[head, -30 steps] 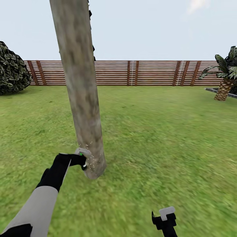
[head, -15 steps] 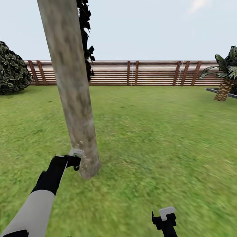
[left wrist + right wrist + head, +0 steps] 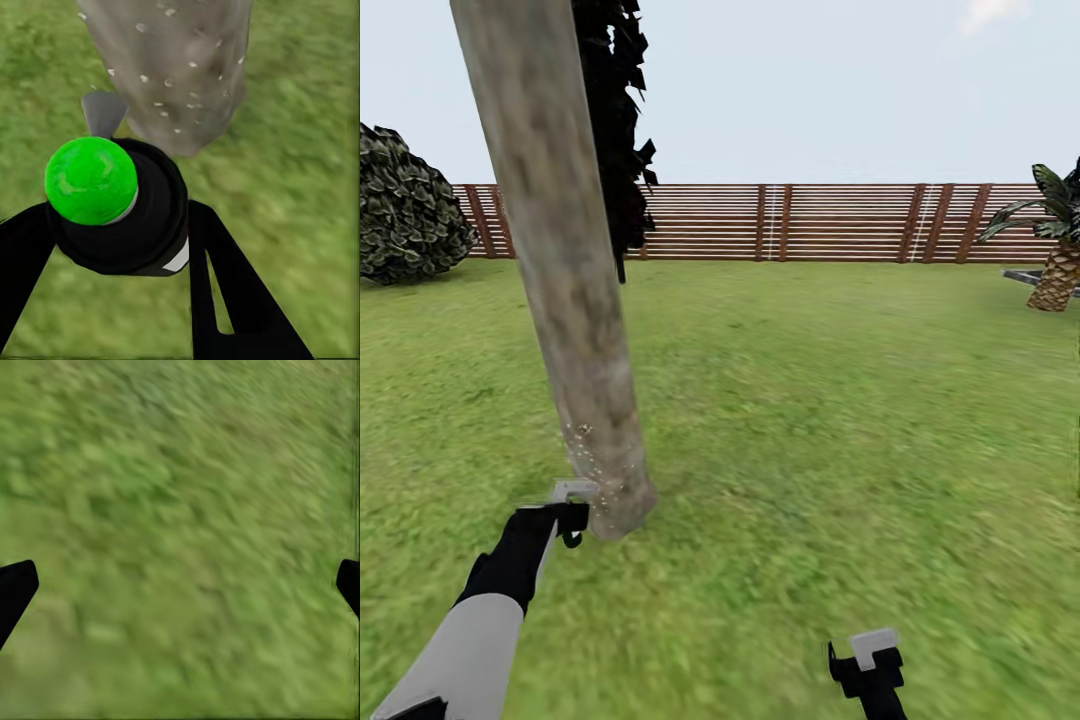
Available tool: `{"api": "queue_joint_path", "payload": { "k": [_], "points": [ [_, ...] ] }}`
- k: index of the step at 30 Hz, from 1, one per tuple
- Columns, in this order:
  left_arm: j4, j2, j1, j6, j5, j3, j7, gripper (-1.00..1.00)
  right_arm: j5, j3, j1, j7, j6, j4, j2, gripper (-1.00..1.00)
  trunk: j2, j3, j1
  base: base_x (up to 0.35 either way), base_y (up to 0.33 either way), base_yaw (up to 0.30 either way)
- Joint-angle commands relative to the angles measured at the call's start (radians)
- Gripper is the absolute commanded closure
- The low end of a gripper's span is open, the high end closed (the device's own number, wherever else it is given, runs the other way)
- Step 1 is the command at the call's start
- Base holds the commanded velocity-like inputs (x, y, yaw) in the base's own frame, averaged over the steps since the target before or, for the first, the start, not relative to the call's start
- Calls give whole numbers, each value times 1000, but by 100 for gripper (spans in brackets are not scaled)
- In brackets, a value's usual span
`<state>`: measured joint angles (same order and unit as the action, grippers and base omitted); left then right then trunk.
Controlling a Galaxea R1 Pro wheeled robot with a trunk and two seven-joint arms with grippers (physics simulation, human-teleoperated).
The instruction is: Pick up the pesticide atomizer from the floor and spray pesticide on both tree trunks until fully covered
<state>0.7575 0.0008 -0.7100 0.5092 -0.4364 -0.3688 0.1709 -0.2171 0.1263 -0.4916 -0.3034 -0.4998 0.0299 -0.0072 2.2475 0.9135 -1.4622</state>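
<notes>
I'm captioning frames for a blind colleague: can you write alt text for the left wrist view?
The left gripper holds a dark atomizer with a green top, pointed at the base of a grey tree trunk dotted with white specks. Blurry green grass lies around it.

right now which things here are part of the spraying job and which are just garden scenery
Part of the job:
- dark atomizer bottle with a green top, held in the left hand
- thick grey-beige tree trunk
- white pesticide specks on its base

Just scenery:
- reddish-brown slatted wooden fence
- round dark green bush
- short palm
- open right hand, idle
</notes>
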Motion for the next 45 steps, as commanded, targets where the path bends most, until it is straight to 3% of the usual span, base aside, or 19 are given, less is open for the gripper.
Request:
{"api": "queue_joint_path", "payload": {
  "k": [1, 3, 6, 16, 33, 45],
  "points": [
    [-7, -1, -1, -8, -10, -4, -3, 100, -6, 8, -1, -10, 1, -1, -1, -100, 0, 1, 0, 0, -273, 0],
    [-22, -1, -2, -35, -9, -6, -55, 100, -5, 9, -1, -10, 1, -1, -1, -100, 0, 1, 0, 0, -273, 19],
    [-25, -2, -2, -40, -9, -6, -72, 100, -5, 9, -1, -10, 1, -1, -1, -100, 0, 1, 0, 0, -273, 196],
    [-27, -1, -2, -41, -8, -3, -76, 100, -5, 9, -1, -10, 1, -1, 0, -100, 0, 1, 0, 111, -260, 250],
    [-27, -1, -2, -41, -9, -4, -77, 100, -5, 9, -1, -10, 1, -1, 0, -100, 0, 1, 0, 191, -229, 10],
    [-27, -1, -2, -41, -13, -4, -82, 100, -5, 9, -1, -10, 1, -1, 1, -100, 0, 6, 0, 152, -239, 238]
  ]
}}
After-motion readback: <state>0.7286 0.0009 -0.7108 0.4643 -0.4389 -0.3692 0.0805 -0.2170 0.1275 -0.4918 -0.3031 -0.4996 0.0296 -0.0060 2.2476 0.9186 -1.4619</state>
